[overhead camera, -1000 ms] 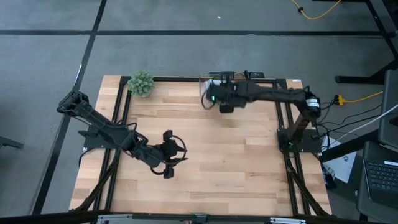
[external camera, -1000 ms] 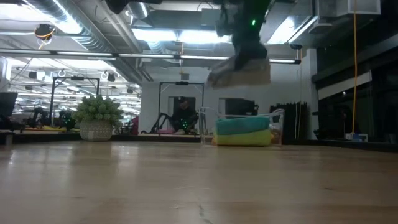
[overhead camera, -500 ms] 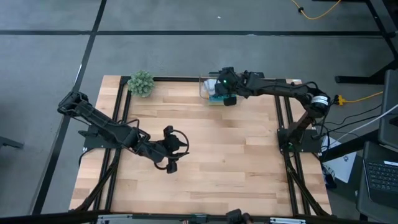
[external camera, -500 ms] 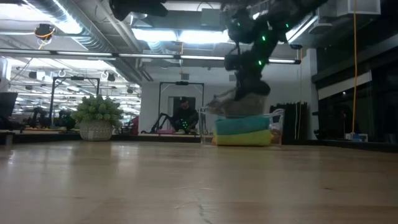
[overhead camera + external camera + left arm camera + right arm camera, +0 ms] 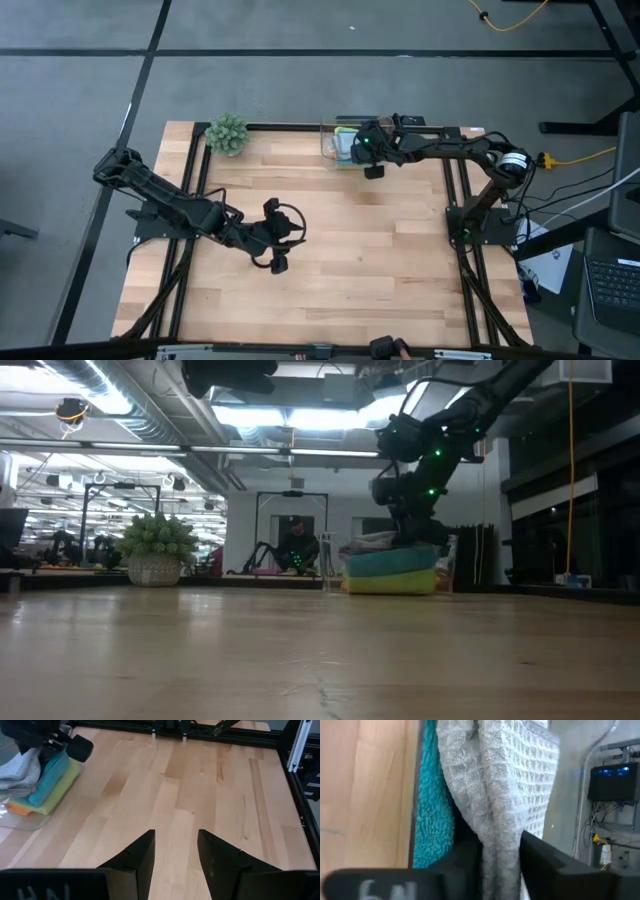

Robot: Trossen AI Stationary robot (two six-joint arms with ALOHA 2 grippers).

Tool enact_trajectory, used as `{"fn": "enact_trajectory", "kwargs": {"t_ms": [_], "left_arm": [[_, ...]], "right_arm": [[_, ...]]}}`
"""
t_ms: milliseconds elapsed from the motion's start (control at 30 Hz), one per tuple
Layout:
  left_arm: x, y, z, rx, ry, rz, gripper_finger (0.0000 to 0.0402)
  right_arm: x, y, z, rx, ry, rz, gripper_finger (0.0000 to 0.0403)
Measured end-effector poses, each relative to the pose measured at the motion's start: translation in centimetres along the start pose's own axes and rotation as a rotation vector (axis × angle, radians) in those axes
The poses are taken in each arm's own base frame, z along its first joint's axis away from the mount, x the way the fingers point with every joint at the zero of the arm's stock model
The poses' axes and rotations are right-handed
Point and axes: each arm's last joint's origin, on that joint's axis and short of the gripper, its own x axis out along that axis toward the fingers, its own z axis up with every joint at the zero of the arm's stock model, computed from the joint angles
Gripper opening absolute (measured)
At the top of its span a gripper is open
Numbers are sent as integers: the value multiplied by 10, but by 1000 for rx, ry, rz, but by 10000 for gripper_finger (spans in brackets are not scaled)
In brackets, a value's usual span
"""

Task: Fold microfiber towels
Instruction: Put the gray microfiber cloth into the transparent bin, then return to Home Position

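A clear plastic box at the table's far edge holds a stack of microfiber towels: orange lowest, lime green above it, then turquoise. The light grey towel lies on top of them. My right gripper reaches down into the box and is opening around the grey towel. My left gripper hovers open over bare wood at the table's middle left, with nothing between its fingers. My right gripper is loosening around a bunched fold of the grey towel, several layers thick, between its two fingers. It comes slanting down from the table's right side. The towel rests on the turquoise towel at the top of the stack, slack.
A small green plant in a pot stands at the far left corner. Black frame rails run along the table's edges. Bare wooden tabletop stretches between the two arms.
My right gripper has come down, carrying the grey towel from above onto the stack in the clear box. The towel hung bunched below the fingers a second ago and now lies on the turquoise towel.
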Motion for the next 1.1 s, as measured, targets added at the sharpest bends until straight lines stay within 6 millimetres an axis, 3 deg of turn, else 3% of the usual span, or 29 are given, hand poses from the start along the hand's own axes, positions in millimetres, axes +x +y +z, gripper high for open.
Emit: {"fn": "enact_trajectory", "kwargs": {"t_ms": [167, 367, 600, 733, 967, 1100], "left_arm": [[0, 0, 0, -1, 0, 0, 142], [0, 0, 0, 0, 3, 1, 142], [0, 1, -2, 10, 21, 8, 142], [0, 1, -2, 12, 23, 10, 142], [0, 1, -2, 15, 23, 9, 142], [0, 1, -3, 15, 26, 1, 142]], "right_arm": [[-4, -7, 6, 45, -38, 24, 182], [-16, -17, 16, 72, -26, 65, 221], [-38, -20, 26, 88, 45, 183, 227], [-60, -24, 39, 131, 83, 234, 223], [-115, -28, 61, 419, 155, 377, 216], [-130, -20, 70, 531, 157, 499, 216]]}}
